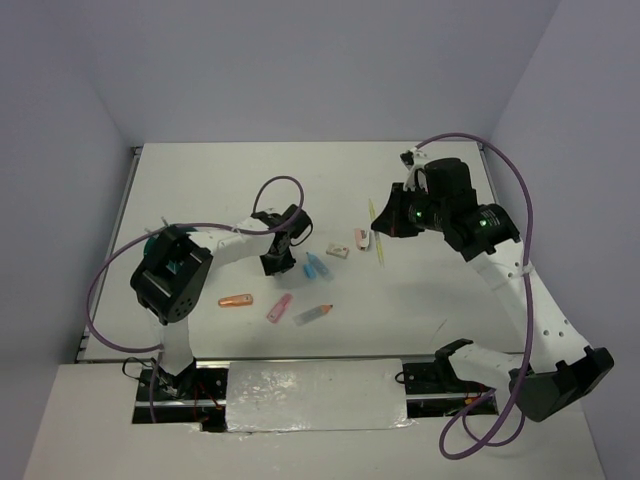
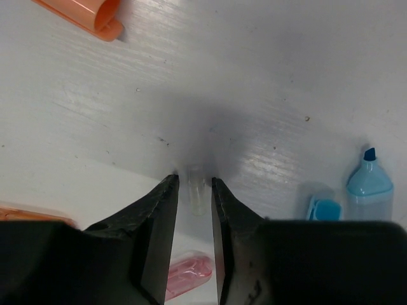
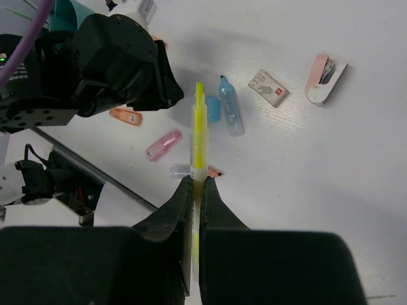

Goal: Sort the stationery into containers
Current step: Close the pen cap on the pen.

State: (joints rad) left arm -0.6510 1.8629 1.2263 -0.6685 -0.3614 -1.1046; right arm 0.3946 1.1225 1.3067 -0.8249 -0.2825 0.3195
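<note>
My right gripper (image 1: 385, 226) (image 3: 199, 181) is shut on a yellow marker (image 1: 376, 232) (image 3: 199, 124) and holds it above the table. My left gripper (image 1: 278, 260) (image 2: 194, 181) hangs low over the table, jaws narrowly open on either side of a small clear cap (image 2: 196, 190), with gaps showing. On the table lie an orange marker (image 1: 236, 300), a pink marker (image 1: 279, 307) (image 2: 189, 274), a clear pen with an orange tip (image 1: 313, 315), a light-blue marker (image 1: 319, 266) (image 2: 369, 184), its blue cap (image 2: 323, 208), and two pale blocks (image 1: 337, 251) (image 1: 361, 238). The teal bowl (image 1: 151, 243) is mostly hidden behind the left arm.
The left arm's body (image 3: 121, 57) lies to the left of the items. An orange piece (image 2: 82, 13) lies ahead of the left gripper. Walls enclose the table on three sides. A foil-covered strip (image 1: 315, 395) runs along the near edge.
</note>
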